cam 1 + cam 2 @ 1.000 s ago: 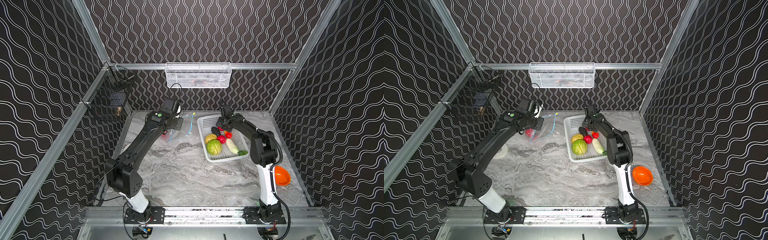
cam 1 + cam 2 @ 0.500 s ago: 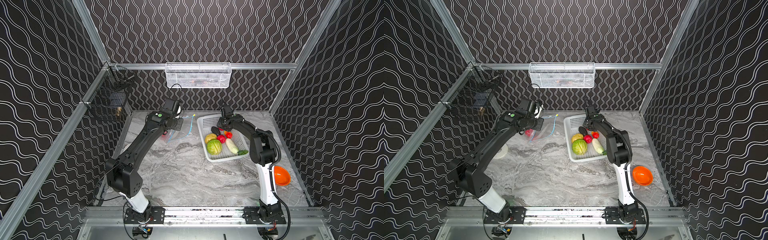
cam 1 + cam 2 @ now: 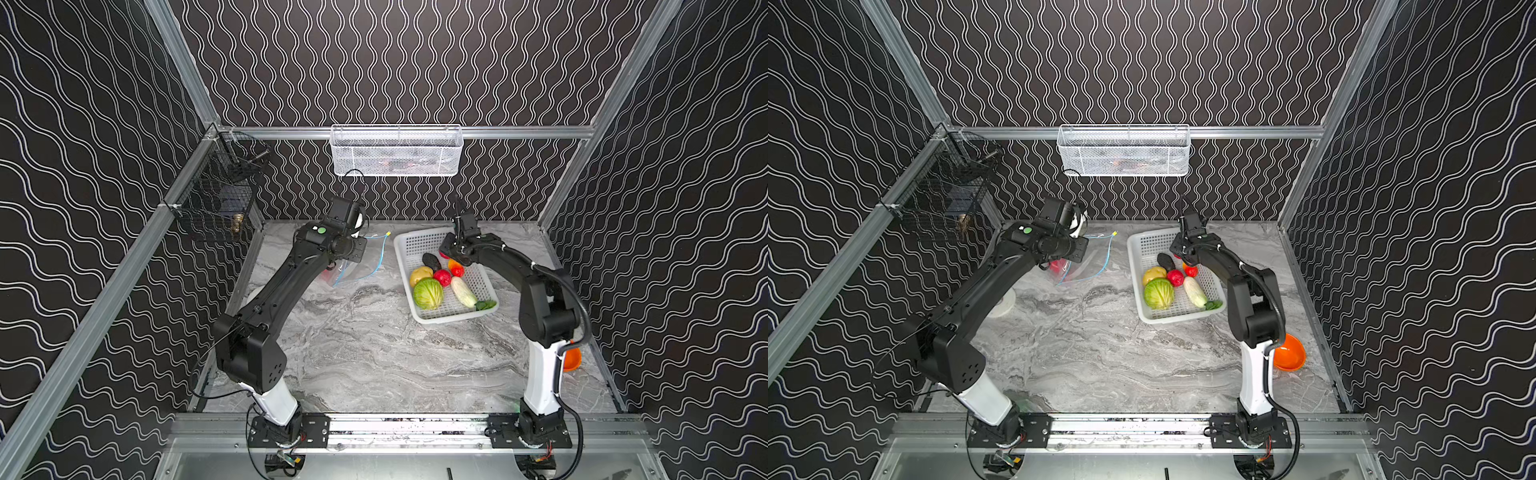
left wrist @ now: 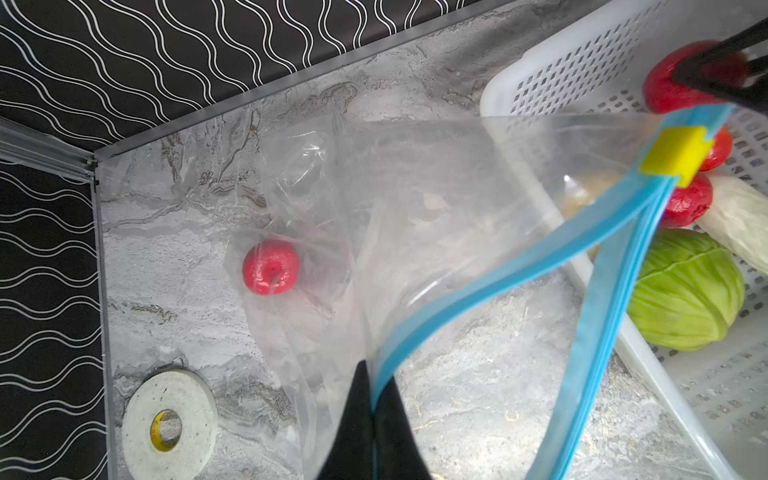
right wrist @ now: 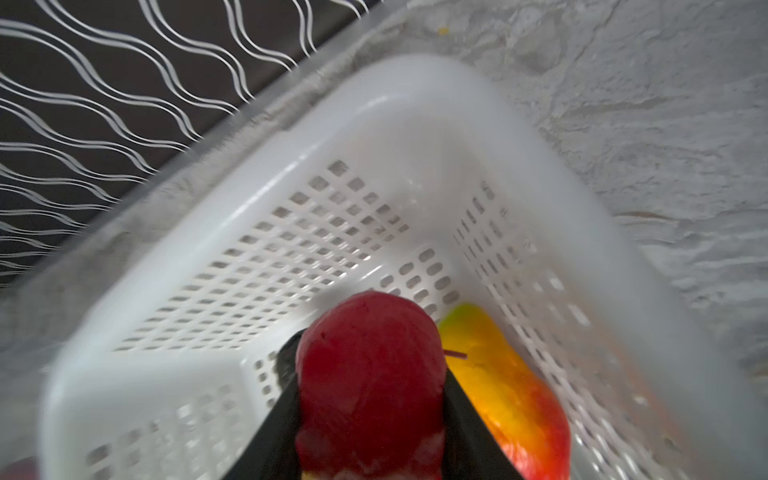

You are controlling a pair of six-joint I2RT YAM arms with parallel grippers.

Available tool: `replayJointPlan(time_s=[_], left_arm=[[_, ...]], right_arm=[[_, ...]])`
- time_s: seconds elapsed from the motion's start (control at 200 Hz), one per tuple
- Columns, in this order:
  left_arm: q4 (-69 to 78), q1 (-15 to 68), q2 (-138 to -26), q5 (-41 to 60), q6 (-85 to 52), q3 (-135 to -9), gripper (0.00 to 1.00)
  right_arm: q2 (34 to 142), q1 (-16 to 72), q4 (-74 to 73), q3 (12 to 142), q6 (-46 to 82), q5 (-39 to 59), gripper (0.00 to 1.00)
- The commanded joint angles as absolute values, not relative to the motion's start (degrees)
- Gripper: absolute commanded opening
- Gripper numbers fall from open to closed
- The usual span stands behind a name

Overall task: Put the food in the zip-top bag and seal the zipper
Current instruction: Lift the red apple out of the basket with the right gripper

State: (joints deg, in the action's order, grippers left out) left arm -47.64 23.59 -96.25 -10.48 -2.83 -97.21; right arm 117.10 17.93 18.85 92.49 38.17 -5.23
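My left gripper [image 4: 371, 386] is pinched fully closed on the blue zipper [image 4: 490, 274] edge of the clear zip-top bag [image 4: 415, 187], holding its mouth agape beside the white basket [image 3: 405, 249]. One red round [image 4: 271, 266] lies inside the bag. My right gripper [image 5: 370, 399] clamps a second red round [image 5: 368, 345] over the basket. Cabbage [image 3: 428, 293], radish [image 3: 463, 291], potato [image 3: 419, 275], avocado [image 3: 431, 262], pepper [image 5: 498, 395] and two other reds [image 3: 442, 277] wait there, and the bag is unsealed.

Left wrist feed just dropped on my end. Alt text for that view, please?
The left tool is pinched shut on the blue zipper, holding the clear zip-top bag open over the marble table, one red round inside. Beside it the white basket holds cabbage and radish; the right tool grips another red round there.
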Motion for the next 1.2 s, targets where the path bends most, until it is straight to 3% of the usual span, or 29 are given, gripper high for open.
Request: replayJointPlan(time_s=[0.0,0.425,0.926,1.016,1.196], left_arm=[[-47.5,23.6,-96.2,-10.8,-2.6,-97.4,0.00],[-48.1,23.7,-96.8,-10.2,-2.8,-98.4,0.00],[-47.7,23.8,-96.1,-10.7,-2.5,-98.0,0.00],[-48.2,23.9,-96.2,-10.3,-2.3,-98.6,0.00],[-48.1,23.9,-96.0,-10.3,-2.2,-98.5,0.00]], right_arm=[[114.6,17.9,13.9,90.5,40.2,-3.7,0.40],[99.7,18.0,3.4,75.3,46.5,0.6,0.39],[94.8,17.9,-1.3,69.6,50.1,6.1,0.39],[92.5,18.3,-1.8,67.4,51.8,4.2,0.34],[89.1,19.6,-2.8,65.0,52.3,2.3,0.35]])
